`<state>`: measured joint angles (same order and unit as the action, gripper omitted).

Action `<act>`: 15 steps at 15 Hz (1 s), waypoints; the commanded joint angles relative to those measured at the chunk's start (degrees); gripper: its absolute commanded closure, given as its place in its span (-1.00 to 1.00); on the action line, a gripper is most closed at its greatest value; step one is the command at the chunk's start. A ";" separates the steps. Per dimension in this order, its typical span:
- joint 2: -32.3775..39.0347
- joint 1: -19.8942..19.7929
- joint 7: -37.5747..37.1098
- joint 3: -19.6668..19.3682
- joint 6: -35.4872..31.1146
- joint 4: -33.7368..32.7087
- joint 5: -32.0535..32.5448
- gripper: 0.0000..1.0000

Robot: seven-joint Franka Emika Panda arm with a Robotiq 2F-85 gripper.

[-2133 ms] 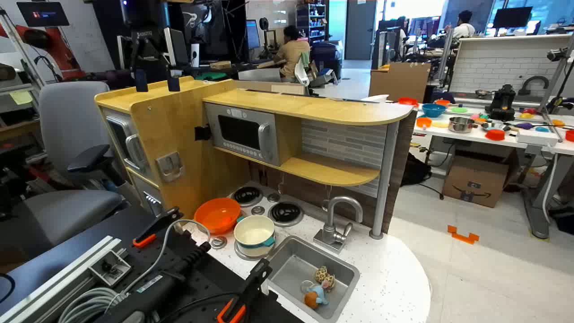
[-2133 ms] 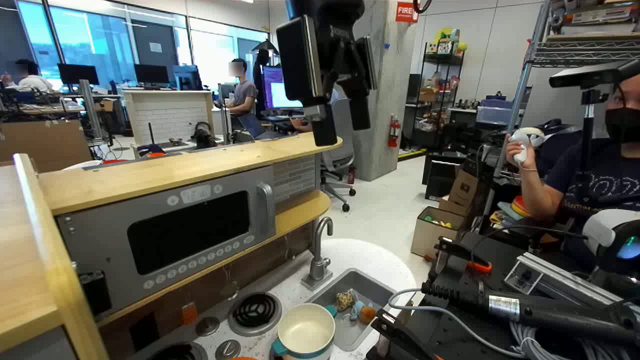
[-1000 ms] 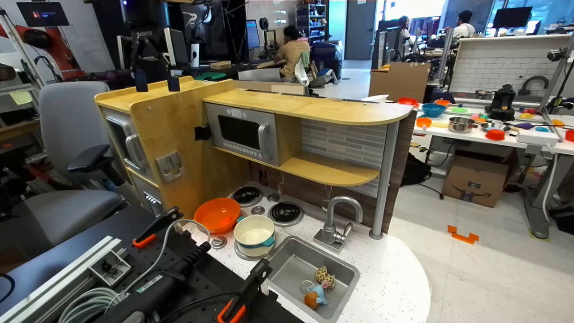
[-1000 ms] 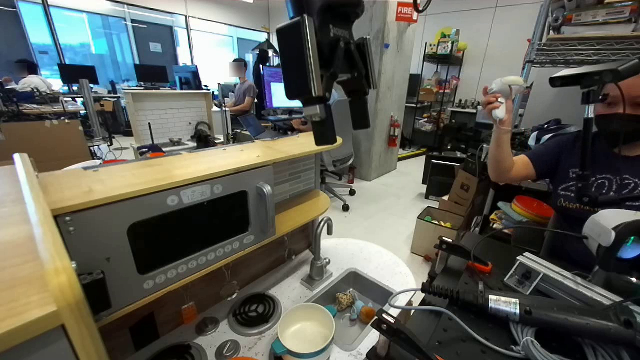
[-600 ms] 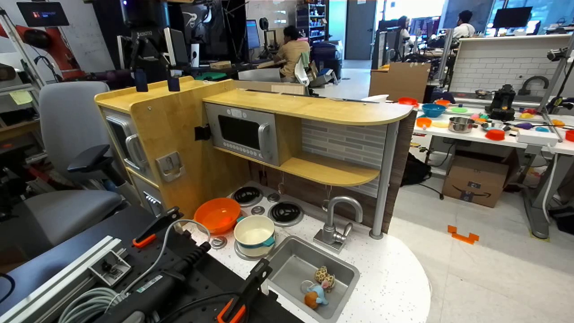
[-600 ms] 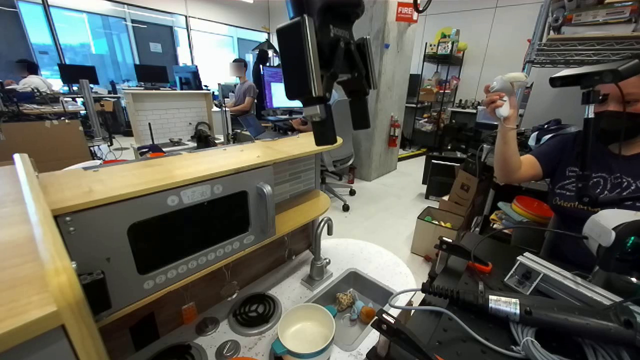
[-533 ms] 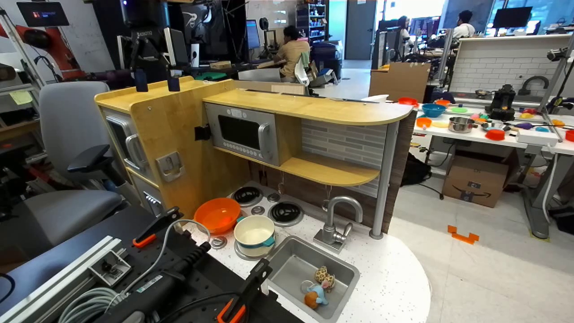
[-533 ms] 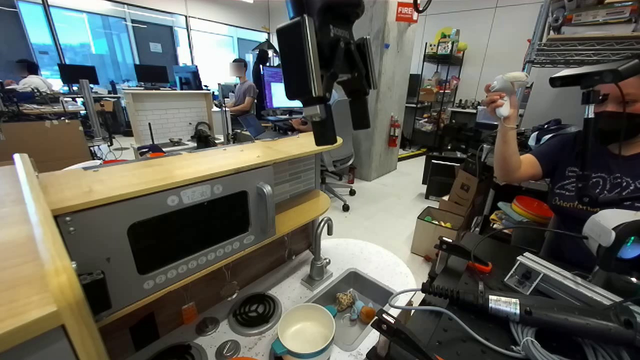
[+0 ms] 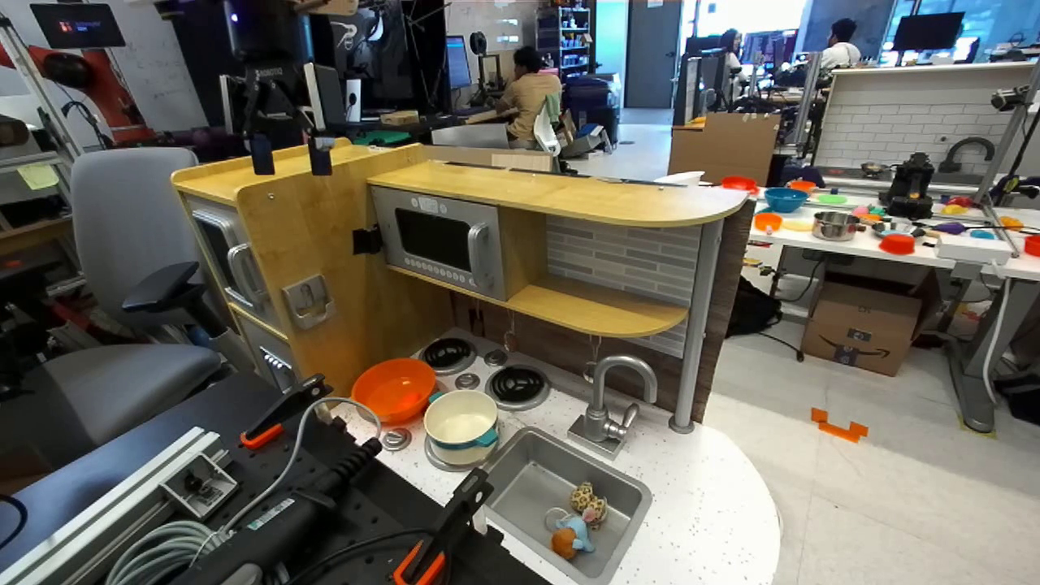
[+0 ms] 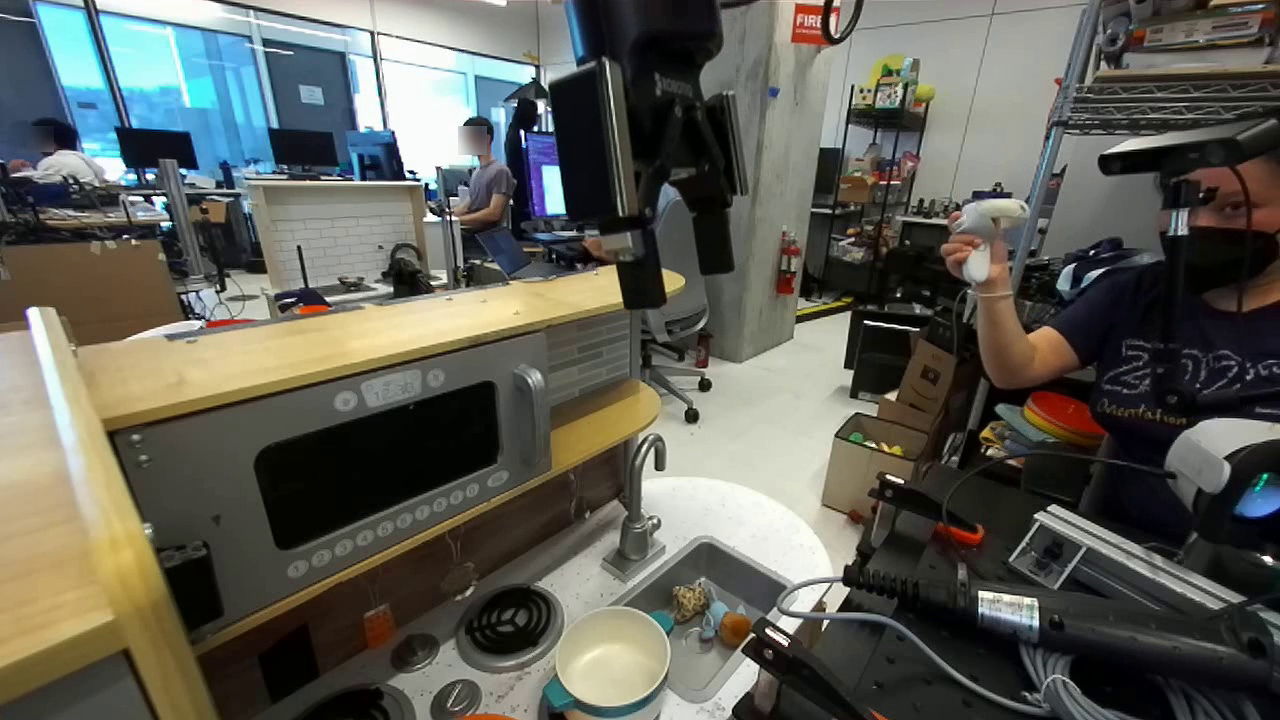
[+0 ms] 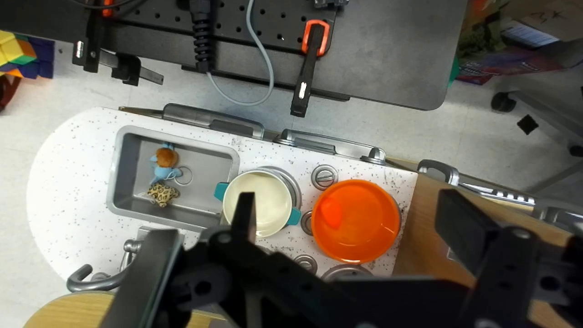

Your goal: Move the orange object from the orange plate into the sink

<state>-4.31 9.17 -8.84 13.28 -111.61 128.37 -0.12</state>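
Observation:
The orange plate (image 11: 364, 228) is a shallow round bowl-like dish on the toy stove top. It also shows in an exterior view (image 9: 378, 390). The small orange object (image 11: 331, 212) lies inside it, near the side toward the cream pot; it is faint in an exterior view (image 9: 414, 399). The grey sink (image 11: 205, 171) shows in both exterior views (image 9: 528, 479) (image 10: 695, 665), beyond the pot from the plate. My gripper (image 11: 350, 205) is open and empty, high above the kitchen. It also shows in both exterior views (image 9: 291, 156) (image 10: 678, 270). Its fingers appear either side of the plate in the wrist view.
A cream pot (image 11: 259, 200) with teal handles stands between plate and sink. A blue-and-brown toy (image 11: 165, 161) and a leopard-print toy (image 11: 162, 193) lie in the sink. The faucet (image 9: 605, 398), microwave shelf (image 9: 552, 191) and tall wooden cabinet (image 9: 325, 219) rise around the counter.
My gripper has moved down a little, slightly right in an exterior view and slightly left in an exterior view. It stays open. The plate, pot and toys have not moved.

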 commanded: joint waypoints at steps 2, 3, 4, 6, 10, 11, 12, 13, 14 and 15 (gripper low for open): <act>5.08 0.77 -2.07 -0.48 -6.63 1.05 0.59 -1.00; 6.61 0.90 -2.77 -0.42 -8.87 1.73 1.55 -1.00; 8.22 1.03 -3.06 -0.48 -10.54 2.13 2.49 -1.00; 12.09 1.34 -3.93 -0.80 -13.77 2.74 4.86 -1.00; 20.12 2.72 -6.30 -2.10 -19.88 2.54 11.09 -1.00; 21.83 3.25 -7.36 -2.67 -21.19 2.30 12.46 -1.00; 23.66 3.83 -8.25 -3.35 -22.80 2.00 13.56 -1.00; 25.58 4.49 -9.18 -4.09 -24.22 1.51 14.38 -1.00; 27.44 5.26 -10.24 -4.94 -25.46 0.86 15.31 -1.00; 29.28 5.97 -10.91 -5.79 -26.99 0.32 15.86 -1.00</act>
<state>19.70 12.39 -16.74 10.34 -135.05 131.40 12.84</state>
